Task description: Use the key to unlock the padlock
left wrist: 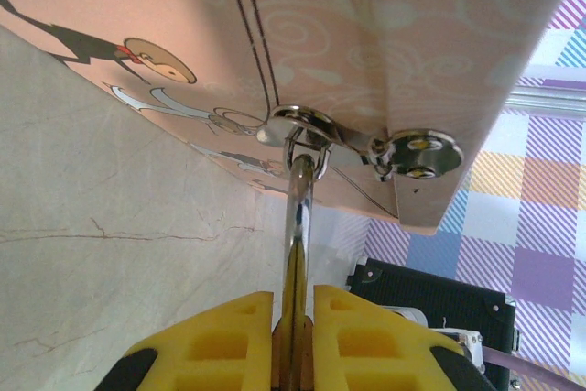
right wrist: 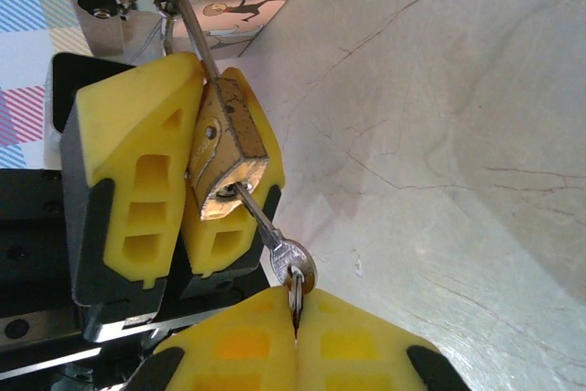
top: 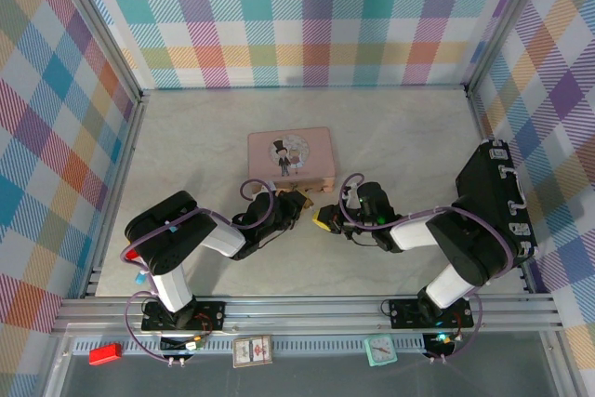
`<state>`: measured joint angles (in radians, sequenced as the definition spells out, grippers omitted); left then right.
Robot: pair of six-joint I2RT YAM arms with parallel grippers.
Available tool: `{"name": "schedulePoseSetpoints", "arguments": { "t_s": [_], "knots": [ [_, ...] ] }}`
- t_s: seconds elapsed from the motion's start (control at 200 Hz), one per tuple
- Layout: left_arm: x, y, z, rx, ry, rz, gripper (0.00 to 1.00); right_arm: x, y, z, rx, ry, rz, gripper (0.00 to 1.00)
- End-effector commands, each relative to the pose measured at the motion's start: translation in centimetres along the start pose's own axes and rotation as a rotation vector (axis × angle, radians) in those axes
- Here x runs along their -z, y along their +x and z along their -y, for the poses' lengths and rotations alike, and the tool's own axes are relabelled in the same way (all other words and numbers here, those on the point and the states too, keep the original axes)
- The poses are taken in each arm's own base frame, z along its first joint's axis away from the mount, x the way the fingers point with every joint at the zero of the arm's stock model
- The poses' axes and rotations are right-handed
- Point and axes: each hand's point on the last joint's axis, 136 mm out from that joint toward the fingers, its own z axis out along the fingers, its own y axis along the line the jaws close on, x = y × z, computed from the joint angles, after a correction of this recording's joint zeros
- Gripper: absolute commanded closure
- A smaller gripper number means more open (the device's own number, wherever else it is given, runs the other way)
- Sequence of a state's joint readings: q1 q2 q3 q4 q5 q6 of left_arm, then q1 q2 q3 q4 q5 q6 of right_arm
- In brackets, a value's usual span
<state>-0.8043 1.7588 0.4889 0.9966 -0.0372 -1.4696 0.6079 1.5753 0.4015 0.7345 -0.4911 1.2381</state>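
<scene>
The brass padlock (right wrist: 231, 144) hangs by its silver shackle (left wrist: 299, 212) from the silver clasp (left wrist: 302, 125) on the pink tin (top: 288, 157). My left gripper (left wrist: 293, 295) is shut on the padlock's body, one yellow finger on each flat side. The key (right wrist: 291, 261) is pushed into the keyhole in the padlock's underside. My right gripper (right wrist: 295, 298) is shut on the key's head and ring, right below the padlock. In the top view the left gripper (top: 301, 204) and the right gripper (top: 324, 220) meet tip to tip at the tin's front edge.
The tin lies flat on the marble table (top: 409, 146), its front facing the arms. Plaid walls (top: 297, 16) close in the back and both sides. The left arm's black body (left wrist: 430, 304) sits just behind the padlock.
</scene>
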Motion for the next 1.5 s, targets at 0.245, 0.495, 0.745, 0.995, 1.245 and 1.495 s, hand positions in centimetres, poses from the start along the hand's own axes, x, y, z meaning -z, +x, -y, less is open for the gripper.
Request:
{"name": "schedulePoseSetpoints", "arguments": {
  "t_s": [0.245, 0.495, 0.745, 0.995, 1.245, 1.495],
  "knots": [
    [0.2, 3.1, 1.2, -0.02, 0.023, -0.117, 1.0, 0.2, -1.7, -3.4, 0.093, -0.071, 0.051, 1.0],
    [0.3, 3.1, 1.2, -0.018, 0.028, -0.116, 1.0, 0.2, -1.8, -3.7, 0.108, -0.071, 0.053, 1.0],
    [0.1, 3.1, 1.2, -0.015, 0.037, -0.118, 1.0, 0.1, -1.8, -3.3, 0.105, -0.065, 0.054, 1.0],
    [0.1, 3.3, 1.3, -0.014, 0.04, -0.124, 1.0, 0.2, -1.8, -3.3, 0.108, -0.064, 0.06, 1.0],
    [0.1, 3.2, 1.2, -0.016, 0.039, -0.121, 1.0, 0.3, -1.9, -3.7, 0.111, -0.073, 0.062, 1.0],
    [0.1, 3.3, 1.2, -0.014, 0.042, -0.122, 1.0, 0.4, -2.2, -4.4, 0.123, -0.083, 0.067, 1.0]
  ]
}}
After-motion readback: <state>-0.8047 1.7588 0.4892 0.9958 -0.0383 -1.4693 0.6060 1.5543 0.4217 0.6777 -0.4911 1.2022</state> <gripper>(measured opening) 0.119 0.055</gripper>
